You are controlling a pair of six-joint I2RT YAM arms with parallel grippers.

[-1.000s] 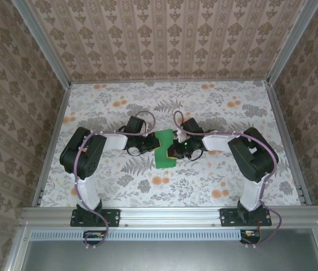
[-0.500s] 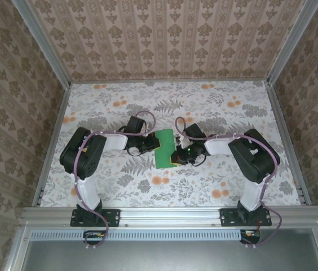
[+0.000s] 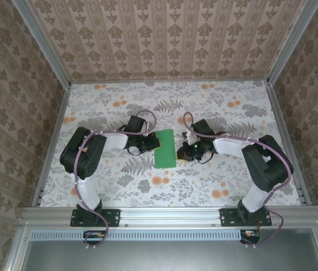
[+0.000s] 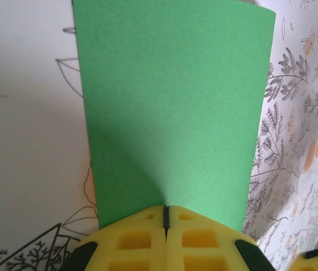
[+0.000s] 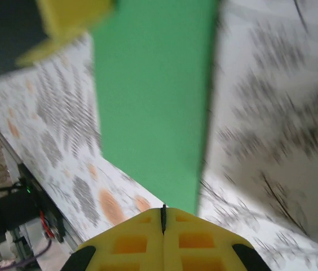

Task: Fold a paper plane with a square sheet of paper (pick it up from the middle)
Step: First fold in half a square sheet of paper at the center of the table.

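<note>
On floral table, square sheet of paper, bright green, narrow rectangle

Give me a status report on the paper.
Left gripper shut on green paper edge. Right gripper shut beside it. Paper on table. Nothing in the way.

Both arms bend inward from elbows set wide. The left gripper points toward 3 o'clock, jaws pinched on the green paper. The right gripper points toward 9 o'clock, jaws pressed together.
</note>
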